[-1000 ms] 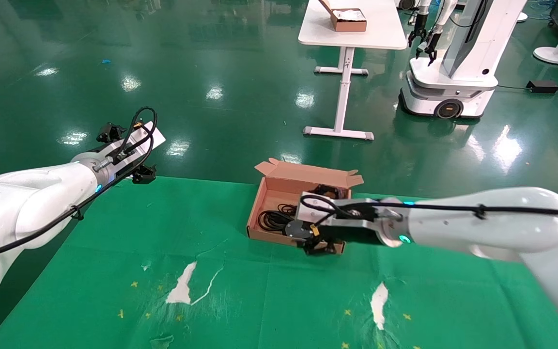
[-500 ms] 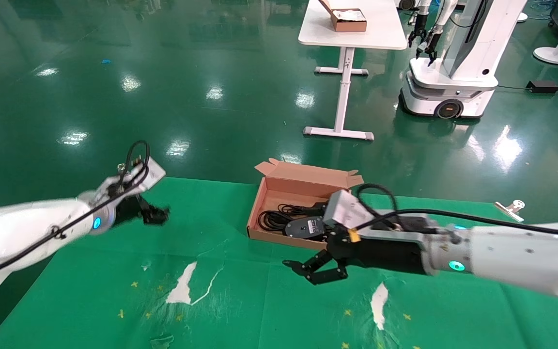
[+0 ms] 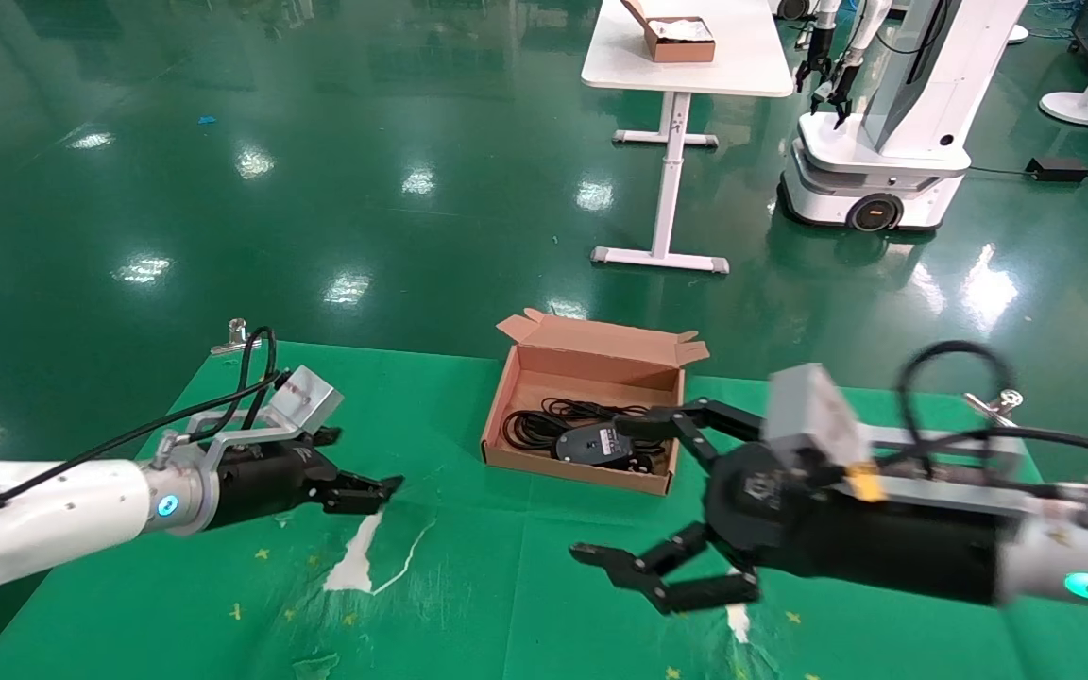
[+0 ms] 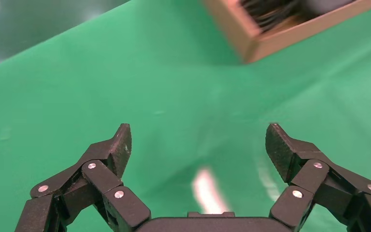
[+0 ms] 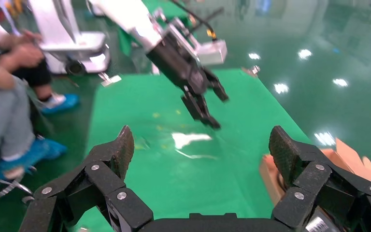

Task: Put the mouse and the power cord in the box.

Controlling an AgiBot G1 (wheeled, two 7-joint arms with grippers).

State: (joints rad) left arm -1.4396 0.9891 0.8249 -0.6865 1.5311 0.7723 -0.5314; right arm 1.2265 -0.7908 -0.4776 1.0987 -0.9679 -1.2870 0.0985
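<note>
The brown cardboard box [image 3: 591, 364] sits open at the table's far middle. Inside it the mouse [image 3: 589, 442] lies with its grey underside up. Black coils of the power cord [image 3: 539, 425] lie to its left, and I cannot tell them from the mouse's thin cable. My right gripper [image 3: 605, 489] hovers open and empty just in front of the box, to its right. My left gripper [image 3: 369, 489] is low over the cloth to the box's left, open and empty. The left wrist view shows a box corner [image 4: 265, 41] beyond the left gripper [image 4: 198, 145]. The right wrist view shows the right gripper [image 5: 200, 150] open.
Green cloth with white worn patches [image 3: 355, 557] covers the table. Metal clips [image 3: 237, 335] hold its far corners. Across the floor stand a white table [image 3: 686, 61] bearing a small brown box [image 3: 681, 38], and another robot [image 3: 884, 123]. A seated person [image 5: 9, 92] is off the table's side.
My right gripper let go of the mouse in the box and drew back toward me, open. My left arm swung down and inward, from beyond the far left edge to low over the cloth.
</note>
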